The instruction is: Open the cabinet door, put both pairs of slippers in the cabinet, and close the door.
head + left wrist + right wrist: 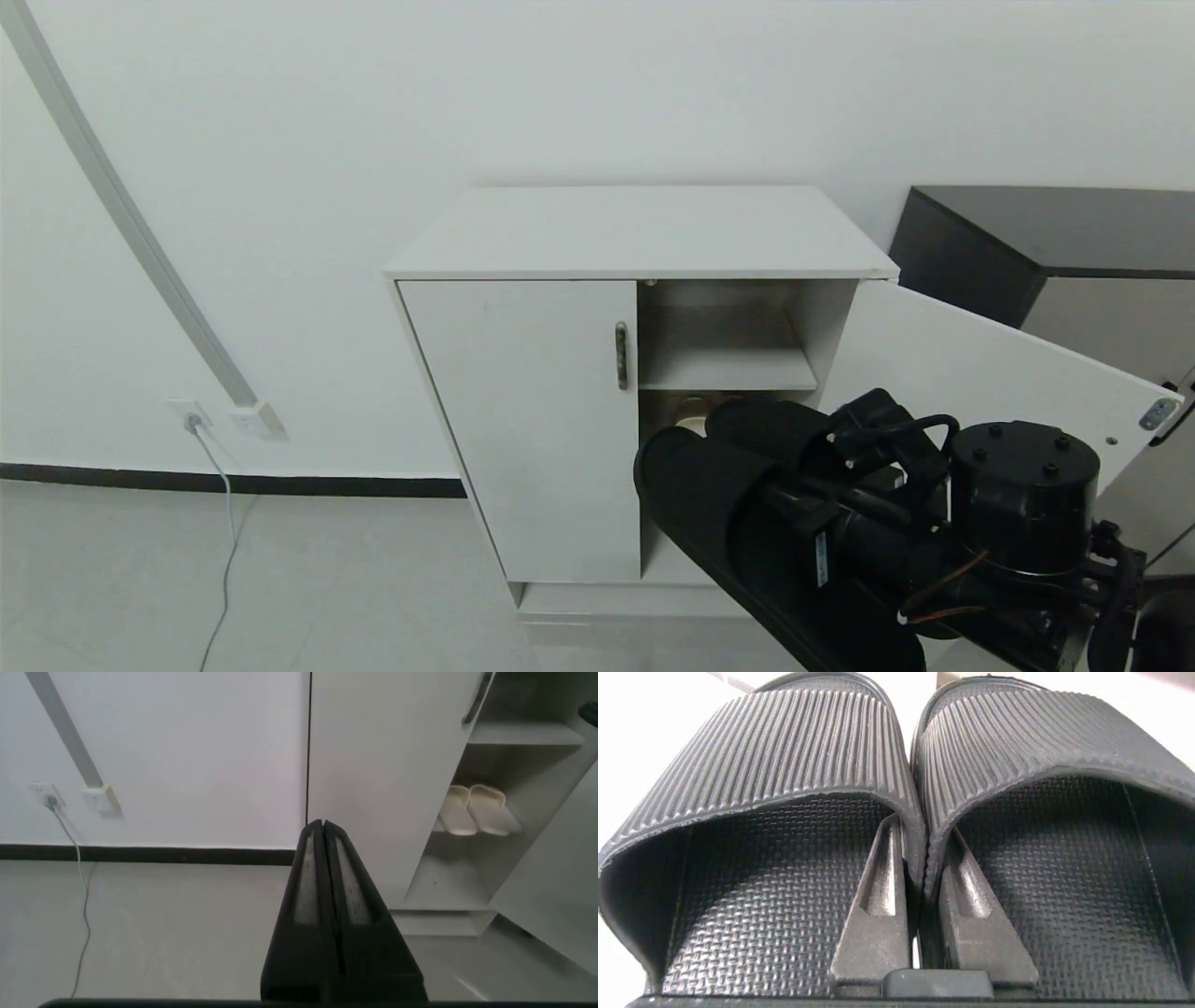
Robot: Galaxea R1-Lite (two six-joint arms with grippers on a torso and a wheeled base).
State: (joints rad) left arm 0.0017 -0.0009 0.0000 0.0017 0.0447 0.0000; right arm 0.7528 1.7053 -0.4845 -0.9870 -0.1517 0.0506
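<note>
The pair of black ribbed rubber slippers is carried side by side in the air. Their toes point away from the right wrist towards the open side of the white two-door cabinet. Their long axis runs from the arm towards the cabinet's lower compartment, and the toe ends sit at its mouth, below the white inner shelf. I cannot tell whether the toes have crossed the front edge.

A second pair, pale beige slippers, lies on a lower shelf above the bottom board of that lower compartment, toes towards the back. The cabinet's right door stands swung wide open. The left door is closed, with a dark vertical handle at its inner edge.

The cabinet stands on a pale grey floor against a white wall that has a black skirting strip. A slanted grey cable duct runs down the wall to a socket, and a grey cable trails from it across the floor. A dark cabinet stands to the right, behind the open door.

In the right wrist view the right gripper reaches in from the heel end. One finger sits inside each slipper, and the jaws pinch the two touching inner side walls between them, under the ribbed straps. The left gripper hangs low over the floor, left of the cabinet and well apart from both pairs. Its jaws are pressed together and hold nothing.
</note>
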